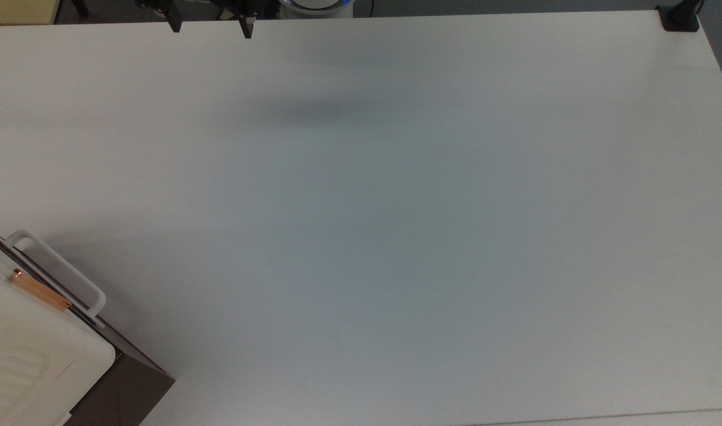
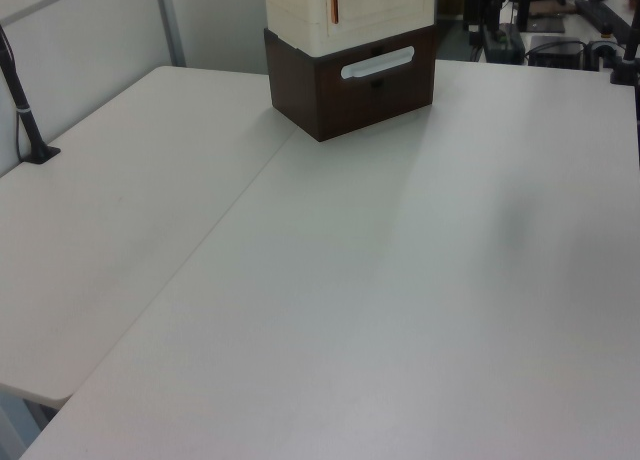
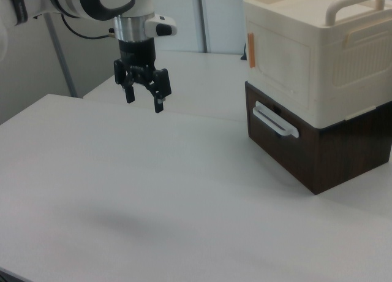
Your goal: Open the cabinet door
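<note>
cabinet cream-white over dark brown base, far right of the right view on tabletop | cabinet door flush shut, copper strip on edge | gripper well apart, jaws spread, holding nothing

Cabinet at table's far edge, cabinet door flush shut.

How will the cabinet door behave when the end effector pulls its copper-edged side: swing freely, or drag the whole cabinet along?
The cabinet door looks like a rigid flat panel, so it should swing rather than flex. The cabinet stands tall on a smooth table, apparently unanchored, so it may slide. The thin copper strip offers little grip; the end effector might slip.
</note>
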